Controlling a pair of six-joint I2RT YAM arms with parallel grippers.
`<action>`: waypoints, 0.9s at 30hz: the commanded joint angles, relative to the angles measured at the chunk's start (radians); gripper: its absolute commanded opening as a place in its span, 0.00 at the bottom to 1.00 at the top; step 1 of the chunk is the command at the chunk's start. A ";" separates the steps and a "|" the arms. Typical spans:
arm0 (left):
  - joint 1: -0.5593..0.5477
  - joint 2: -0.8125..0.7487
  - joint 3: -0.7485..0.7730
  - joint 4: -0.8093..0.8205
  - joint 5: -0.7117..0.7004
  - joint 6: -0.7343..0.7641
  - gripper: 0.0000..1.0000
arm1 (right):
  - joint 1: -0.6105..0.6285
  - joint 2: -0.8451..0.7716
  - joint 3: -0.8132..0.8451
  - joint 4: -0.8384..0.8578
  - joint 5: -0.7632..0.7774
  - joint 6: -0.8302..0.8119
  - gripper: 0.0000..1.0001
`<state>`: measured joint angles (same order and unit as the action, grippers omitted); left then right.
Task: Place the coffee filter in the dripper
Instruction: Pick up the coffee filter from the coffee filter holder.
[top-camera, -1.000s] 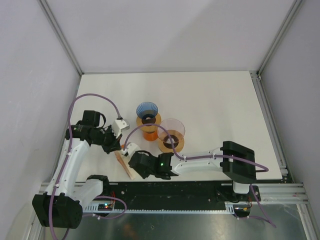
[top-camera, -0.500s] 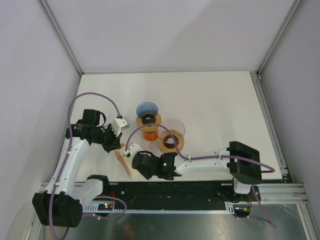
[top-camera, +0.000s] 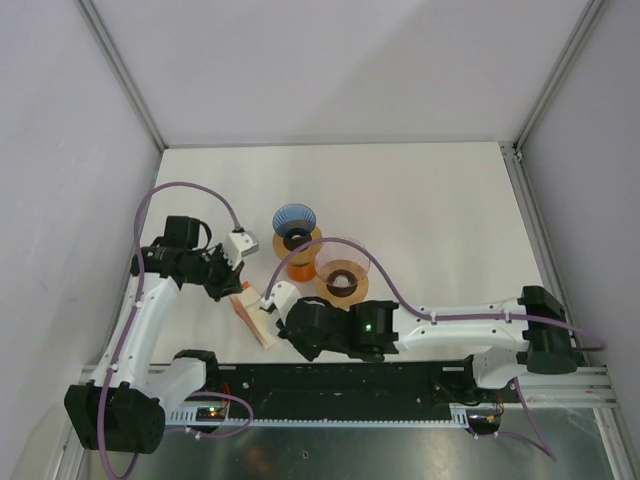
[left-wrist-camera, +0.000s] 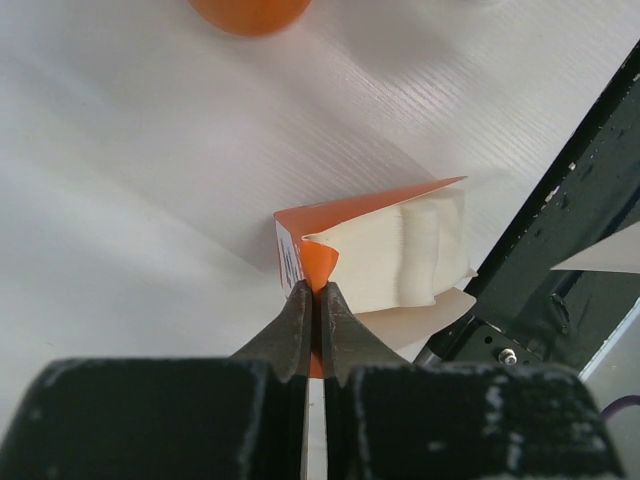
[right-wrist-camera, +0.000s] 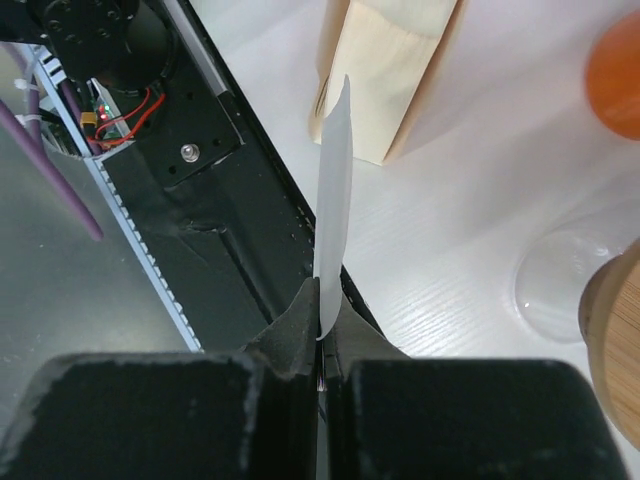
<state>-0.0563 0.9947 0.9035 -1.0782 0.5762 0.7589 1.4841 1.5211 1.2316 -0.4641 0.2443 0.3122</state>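
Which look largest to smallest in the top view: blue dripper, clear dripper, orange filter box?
Largest, about alike, so not ranked: blue dripper, clear dripper.
Smallest: orange filter box, though it is partly hidden.

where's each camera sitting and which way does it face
Top external: overhead from behind, facing down at the table, left arm, right arm showing.
Left wrist: looks along the left gripper, shut on the filter box.
Right wrist: looks along the right gripper, shut on a coffee filter.
Both wrists share the filter box.
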 joint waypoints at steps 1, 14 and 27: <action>-0.005 -0.003 0.039 0.022 0.015 -0.017 0.04 | -0.011 -0.076 0.003 -0.030 -0.020 -0.012 0.00; -0.006 -0.019 0.121 0.021 0.046 -0.039 0.46 | -0.069 -0.238 0.003 0.036 -0.095 -0.024 0.00; -0.007 -0.019 0.375 0.021 0.209 -0.129 0.61 | -0.199 -0.341 0.013 0.118 -0.171 -0.067 0.00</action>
<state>-0.0566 0.9943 1.1908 -1.0687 0.6857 0.6796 1.3186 1.2263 1.2304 -0.4046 0.0944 0.2779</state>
